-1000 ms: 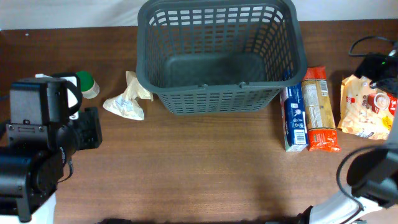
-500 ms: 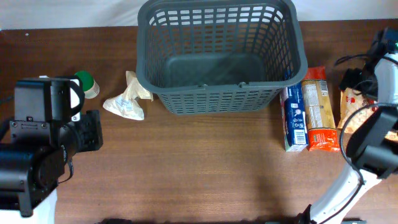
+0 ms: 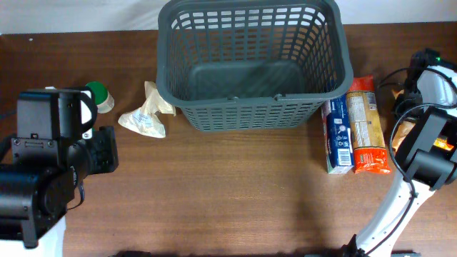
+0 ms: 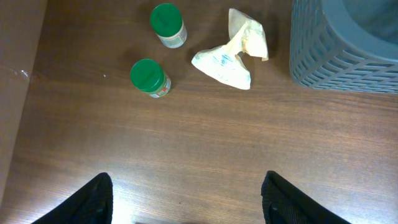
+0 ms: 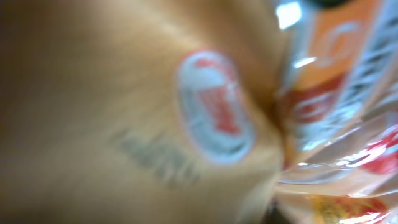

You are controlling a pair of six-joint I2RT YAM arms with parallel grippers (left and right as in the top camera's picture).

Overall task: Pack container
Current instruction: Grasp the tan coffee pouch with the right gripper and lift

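Note:
The container (image 3: 250, 114), a large dark grey lattice basket, stands empty at the back middle; one corner shows in the left wrist view (image 4: 336, 56). My left gripper (image 4: 186, 199) hovers open over bare wood, short of two green-lidded jars (image 4: 149, 78) and a crumpled cream packet (image 4: 233, 53). My right arm (image 3: 428, 86) is down over the packets at the right edge. A blurred tan packet with a red and white round label (image 5: 214, 106) fills the right wrist view, very close. The right fingers are hidden.
A blue box (image 3: 338, 135) and an orange pasta packet (image 3: 368, 125) lie side by side right of the basket. The cream packet (image 3: 146, 114) and a green-lidded jar (image 3: 96, 93) sit left of it. Cables run near the right arm.
My right arm has swung in from the right edge and dropped onto the tan packets, hiding them from above. The left arm and everything else stay where they were.

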